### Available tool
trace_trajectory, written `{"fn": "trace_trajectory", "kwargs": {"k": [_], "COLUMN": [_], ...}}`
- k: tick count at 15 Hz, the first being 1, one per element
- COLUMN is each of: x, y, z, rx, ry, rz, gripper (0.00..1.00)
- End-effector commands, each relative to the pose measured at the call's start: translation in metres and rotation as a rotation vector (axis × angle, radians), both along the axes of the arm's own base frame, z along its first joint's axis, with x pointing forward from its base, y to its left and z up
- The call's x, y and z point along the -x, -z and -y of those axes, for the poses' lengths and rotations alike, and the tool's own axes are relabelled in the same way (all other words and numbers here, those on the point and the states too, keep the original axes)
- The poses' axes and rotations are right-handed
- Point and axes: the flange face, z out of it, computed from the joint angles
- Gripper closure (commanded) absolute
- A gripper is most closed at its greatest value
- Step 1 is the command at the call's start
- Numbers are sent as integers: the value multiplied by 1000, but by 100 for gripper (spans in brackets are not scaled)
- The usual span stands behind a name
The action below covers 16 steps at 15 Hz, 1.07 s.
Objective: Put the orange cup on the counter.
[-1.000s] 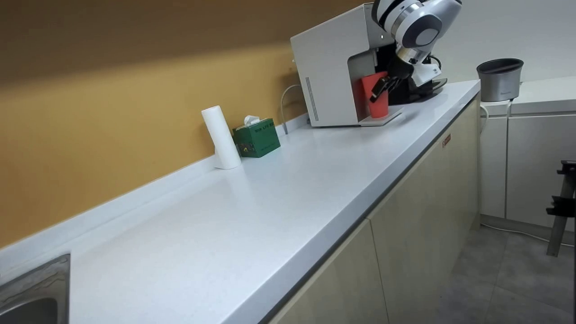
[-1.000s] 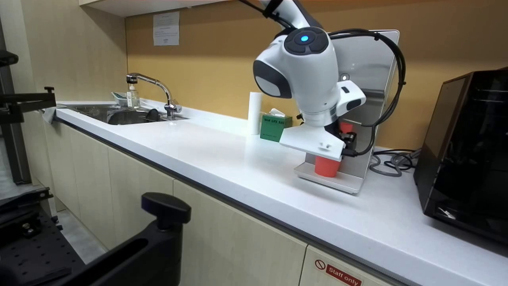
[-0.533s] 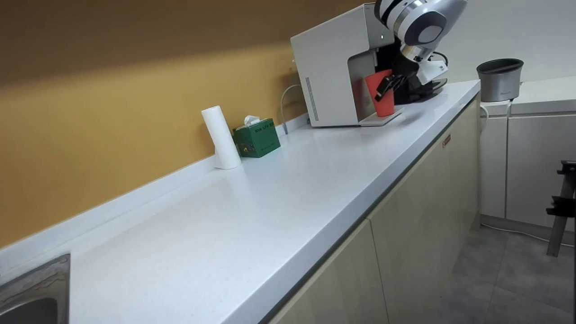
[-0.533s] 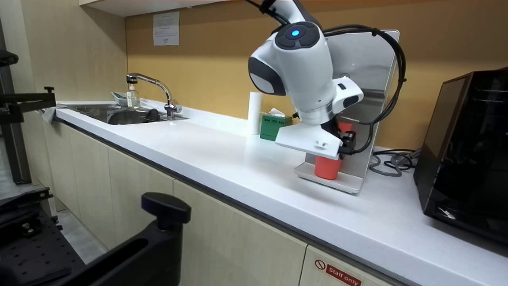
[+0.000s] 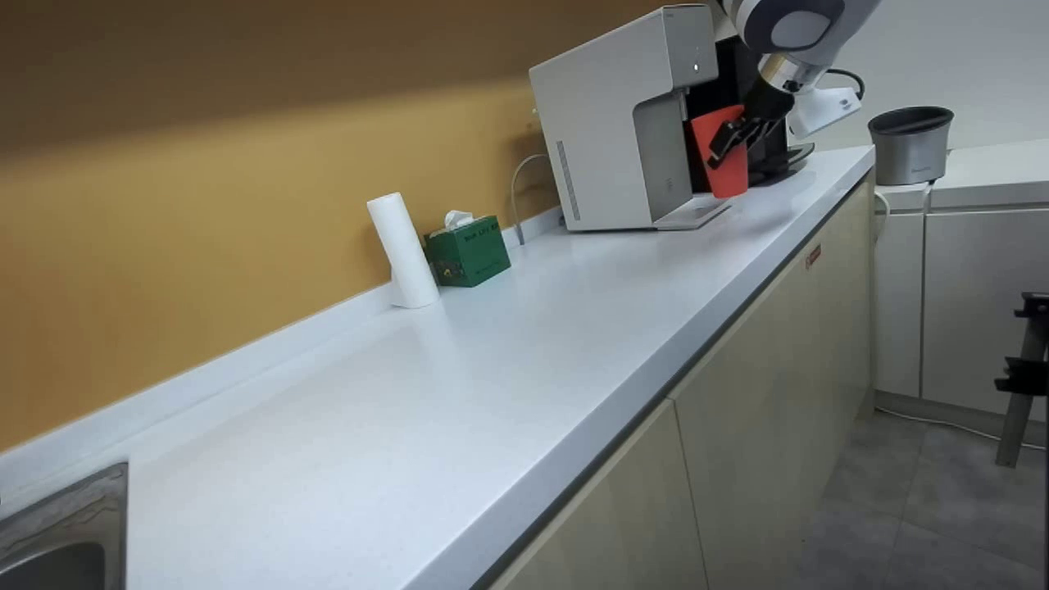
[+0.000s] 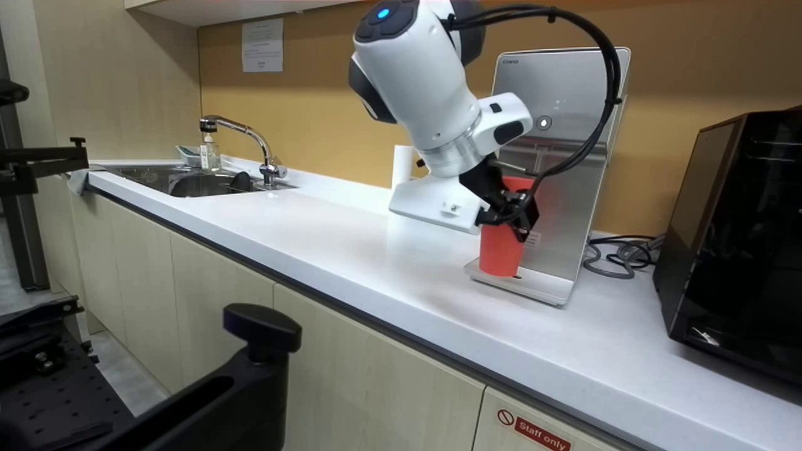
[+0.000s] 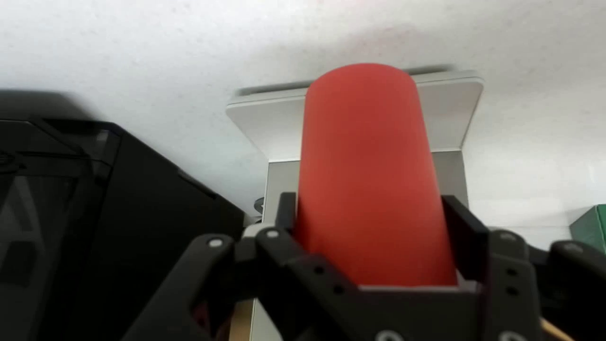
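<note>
As the wrist view showed, the gripper (image 7: 369,210) had the orange cup (image 7: 364,156) clasped between its fingers, the cup hiding part of a pale tray (image 7: 450,113). In an exterior view, the cup leaned at the open front of a white appliance (image 5: 610,131). In an exterior view, it was held near the tray, over the white counter (image 6: 326,225); whether base and tray touched I could not tell.

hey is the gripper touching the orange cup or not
Touching. In the wrist view, the gripper has a finger against each side of the orange cup, with no gap showing.
</note>
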Motion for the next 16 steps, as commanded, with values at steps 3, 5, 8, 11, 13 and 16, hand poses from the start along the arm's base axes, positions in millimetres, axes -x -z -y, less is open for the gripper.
{"fn": "trace_trajectory", "kwargs": {"k": [3, 5, 8, 11, 13, 16], "x": [43, 50, 57, 59, 58, 58], "y": [0, 13, 31, 39, 41, 44], "z": [-20, -21, -25, -28, -29, -32], "rx": [-53, -78, -100, -84, -60, -40], "ry": [80, 102, 113, 112, 105, 91], "rz": [81, 88, 86, 62, 40, 20], "gripper": [51, 51, 51, 51, 51, 51]}}
